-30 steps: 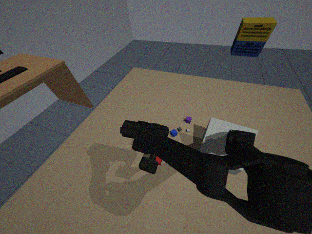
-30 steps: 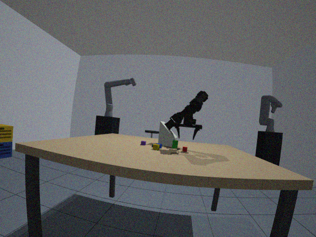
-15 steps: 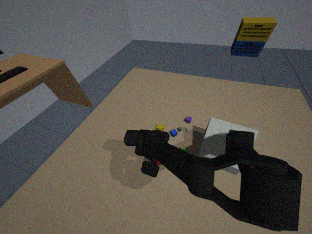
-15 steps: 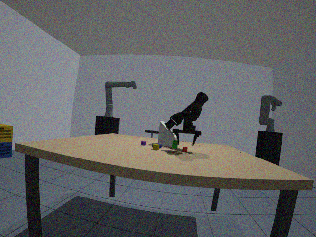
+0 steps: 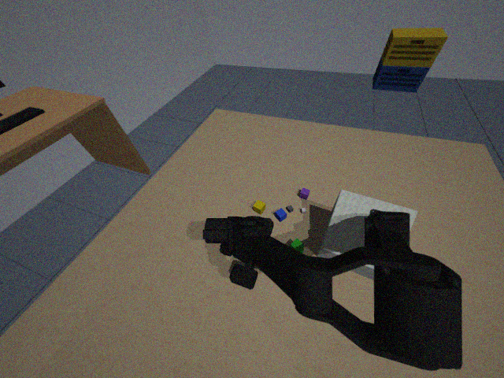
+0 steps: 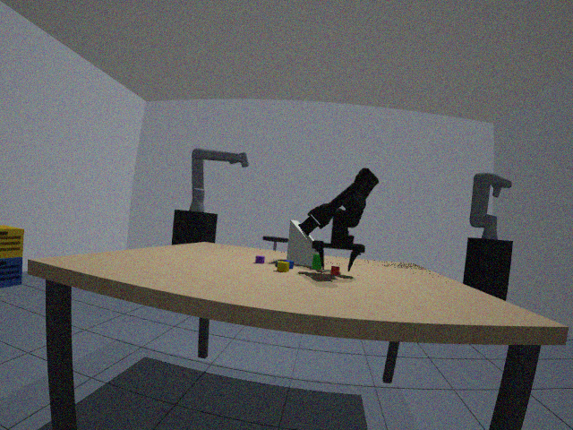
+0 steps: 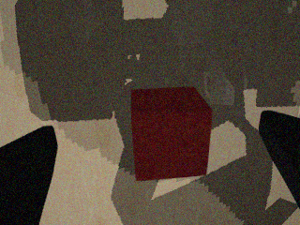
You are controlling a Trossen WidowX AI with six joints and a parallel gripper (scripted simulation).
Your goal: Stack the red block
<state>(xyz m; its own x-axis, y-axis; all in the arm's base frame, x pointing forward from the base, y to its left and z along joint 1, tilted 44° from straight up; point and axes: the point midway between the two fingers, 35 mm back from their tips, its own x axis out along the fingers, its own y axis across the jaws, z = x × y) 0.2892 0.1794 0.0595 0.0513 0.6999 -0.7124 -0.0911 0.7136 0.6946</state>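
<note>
The red block (image 6: 335, 270) (image 7: 171, 136) sits on the table between the open fingers, touching neither in the wrist view. In the top view the arm hides it. My gripper (image 6: 336, 268) (image 7: 161, 129) points down, open and empty, with its fingertips low around the block. The green tower (image 5: 297, 245) (image 6: 316, 262) stands upright close by, just left of the left finger in the exterior view; the arm partly covers it in the top view. The gap between that finger and the tower is hard to judge.
A yellow block (image 5: 259, 206) (image 6: 283, 266), a blue block (image 5: 279, 214) (image 6: 290, 263) and a purple block (image 5: 304, 193) (image 6: 260, 259) lie beyond the tower. Small grey (image 5: 289, 209) and white (image 5: 302, 210) pieces lie near the blue one. A white slanted block (image 5: 350, 203) (image 6: 298, 250) is by the arm's base.
</note>
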